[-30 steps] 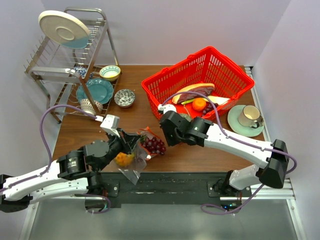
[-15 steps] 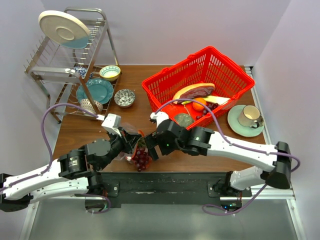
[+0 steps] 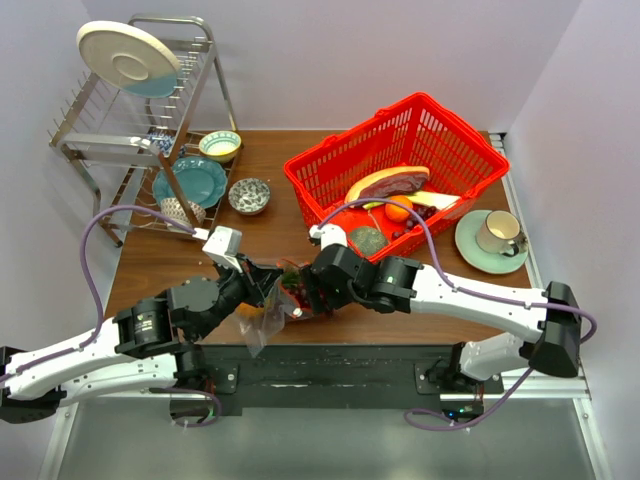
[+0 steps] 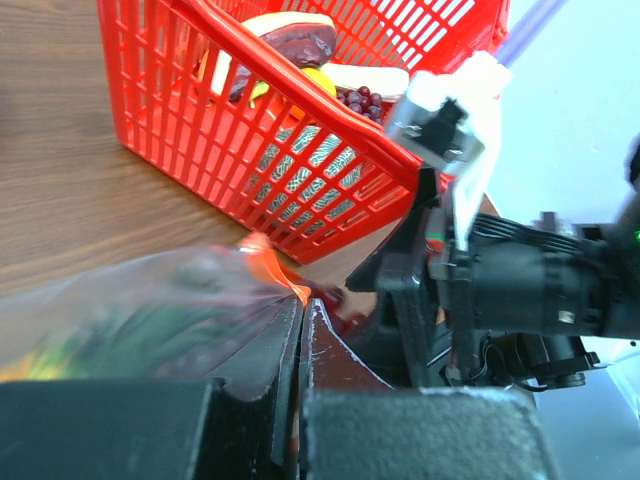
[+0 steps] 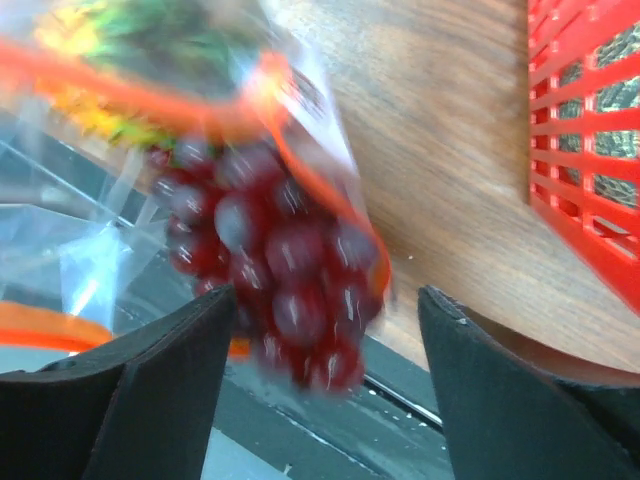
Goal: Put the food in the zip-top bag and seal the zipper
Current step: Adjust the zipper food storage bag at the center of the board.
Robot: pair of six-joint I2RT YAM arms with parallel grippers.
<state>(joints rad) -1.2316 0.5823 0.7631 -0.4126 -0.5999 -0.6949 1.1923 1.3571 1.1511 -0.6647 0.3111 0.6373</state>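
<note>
I am pinching the zip-top bag tight in my left claw just in front of the red basket, holding my right claw open around the grape bunch at its mouth, below the bagged pineapple; next, I judge, comes nudging the grapes inside and pressing the zipper shut.

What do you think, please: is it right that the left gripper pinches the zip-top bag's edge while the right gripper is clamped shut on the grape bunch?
Not quite. The left gripper does pinch the zip-top bag by its edge, but the right gripper is open. The right wrist view shows its fingers standing apart, with the grape bunch between them at the bag's mouth.
</note>
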